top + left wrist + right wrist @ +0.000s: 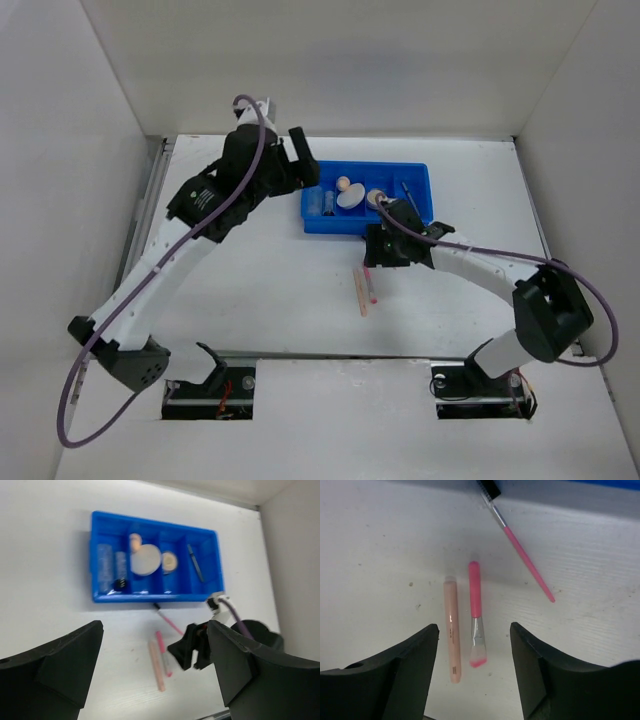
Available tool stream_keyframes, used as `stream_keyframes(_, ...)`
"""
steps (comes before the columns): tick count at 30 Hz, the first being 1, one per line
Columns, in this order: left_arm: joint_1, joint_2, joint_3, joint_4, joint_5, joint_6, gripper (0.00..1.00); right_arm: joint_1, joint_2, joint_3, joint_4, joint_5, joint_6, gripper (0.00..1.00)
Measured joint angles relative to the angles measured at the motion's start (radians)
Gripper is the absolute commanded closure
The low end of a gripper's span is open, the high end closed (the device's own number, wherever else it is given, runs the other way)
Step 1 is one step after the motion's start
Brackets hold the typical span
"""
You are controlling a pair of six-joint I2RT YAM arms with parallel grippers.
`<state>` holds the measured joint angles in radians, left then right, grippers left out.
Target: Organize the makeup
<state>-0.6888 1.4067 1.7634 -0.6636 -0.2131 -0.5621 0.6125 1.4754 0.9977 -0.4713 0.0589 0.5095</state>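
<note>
Top external view first: at the far left the left gripper (pixel 303 160) hangs by the left end of the blue tray (pixel 330 226), its fingers spread wide with nothing between them. Going across the tray, the leftmost compartment holds the clear tube (pixel 104 569) and the small black cylinder (pixel 120 571) side by side. The next has the peach sponge (pixel 134 541) with the cream puff (pixel 145 560) just beside it, then comes the beige compact (pixel 169 562) on its own. The rightmost slot has a dark pencil (pixel 195 562) lying aslant. So most of the makeup looks put away. What is left lies on the table on the near side of the tray. A peach stick (pixel 451 630) and a pink brush (pixel 476 610) lie side by side, close but apart. A thin pink wand (pixel 522 555) is further right, its dark tip up by the tray wall. The right gripper (pixel 475 680) hovers over the stick and brush, fingers apart, holding nothing. I'd judge three pieces remain, likely bound for the pencil slot.
</note>
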Motion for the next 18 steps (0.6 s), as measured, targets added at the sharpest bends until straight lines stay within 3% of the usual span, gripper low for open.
stream_keyframes(5,0.018,-0.115,-0.18,-0.058,-0.08,0.008,0.17,0.003,0.093,-0.02,0.074,-0.003,0.006,0.49)
stream_keyframes(9,0.031,-0.108,-0.283,-0.105,-0.101,0.007,0.17,0.021,0.155,-0.017,0.122,-0.014,0.007,0.49)
stream_keyframes(18,0.061,-0.108,-0.31,-0.13,-0.113,0.005,0.17,0.057,0.171,-0.034,0.177,0.009,0.028,0.57)
